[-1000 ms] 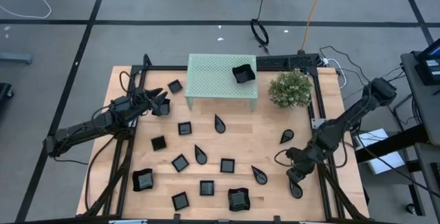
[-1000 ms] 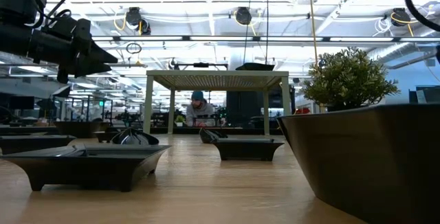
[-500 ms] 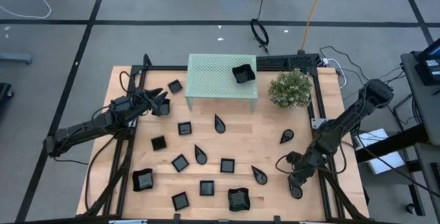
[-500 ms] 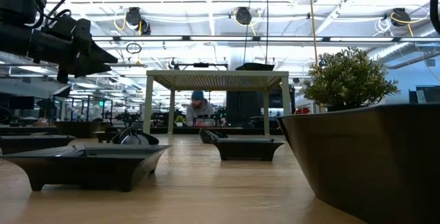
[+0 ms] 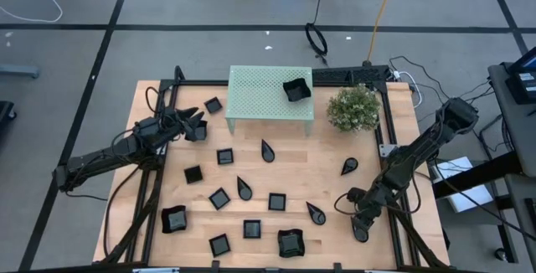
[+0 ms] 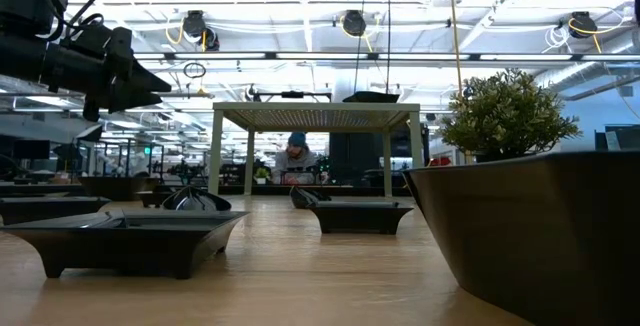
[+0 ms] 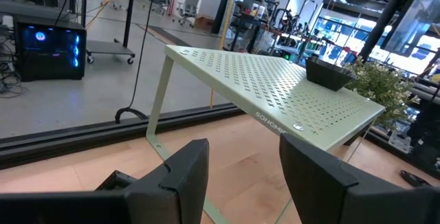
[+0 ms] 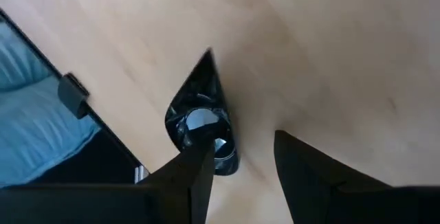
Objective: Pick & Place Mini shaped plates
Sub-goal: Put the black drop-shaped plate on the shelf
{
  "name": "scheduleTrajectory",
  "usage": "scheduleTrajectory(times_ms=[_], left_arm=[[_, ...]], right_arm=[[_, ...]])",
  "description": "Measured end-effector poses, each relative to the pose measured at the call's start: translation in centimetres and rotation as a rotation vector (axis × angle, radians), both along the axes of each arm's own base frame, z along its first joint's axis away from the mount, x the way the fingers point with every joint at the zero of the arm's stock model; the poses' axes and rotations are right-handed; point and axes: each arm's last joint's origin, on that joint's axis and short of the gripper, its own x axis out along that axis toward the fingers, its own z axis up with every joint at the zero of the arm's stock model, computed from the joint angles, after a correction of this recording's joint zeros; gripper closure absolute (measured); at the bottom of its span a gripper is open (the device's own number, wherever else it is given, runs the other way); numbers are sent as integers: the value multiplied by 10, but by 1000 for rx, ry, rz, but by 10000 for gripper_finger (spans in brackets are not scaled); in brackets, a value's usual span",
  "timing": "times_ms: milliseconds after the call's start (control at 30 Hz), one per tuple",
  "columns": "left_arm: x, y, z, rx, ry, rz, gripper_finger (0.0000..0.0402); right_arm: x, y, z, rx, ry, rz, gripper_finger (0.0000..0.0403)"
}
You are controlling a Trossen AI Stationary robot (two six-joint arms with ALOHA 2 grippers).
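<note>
Several mini shaped plates, glossy black, lie flat on the wooden table: squares, teardrops and larger curved-rim squares. One curved-rim plate sits on top of the mint-green stand. My right gripper is open and hangs low over a teardrop plate near the table's near right corner. In the right wrist view that gripper has the teardrop plate beside and under one finger. My left gripper is open and empty, held above the table left of the stand. My right gripper points down from above, and one finger overlaps the teardrop plate's round end. I cannot tell whether it touches the plate. The other finger stands over bare wood, and the plate lies flat on the table.
A bushy green plant stands at the far right, right of the stand. A black frame rail runs along the table's right edge, close to my right arm. Cables lie beyond the far right corner. A person sits in the room behind the table.
My right gripper has moved toward the table's near edge and down, closing in on the teardrop plate at the near right corner. The plates have stayed in place.
</note>
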Motion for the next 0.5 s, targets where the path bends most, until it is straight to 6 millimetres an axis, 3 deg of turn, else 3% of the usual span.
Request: scheduleTrajectory(times_ms=[233, 500], left_arm=[[0, 0, 0, 0, 0, 0, 220], [0, 0, 0, 0, 0, 0, 220]], right_arm=[[2, 3, -7, -21, -12, 58, 279], [3, 4, -8, -23, -48, 95, 382]])
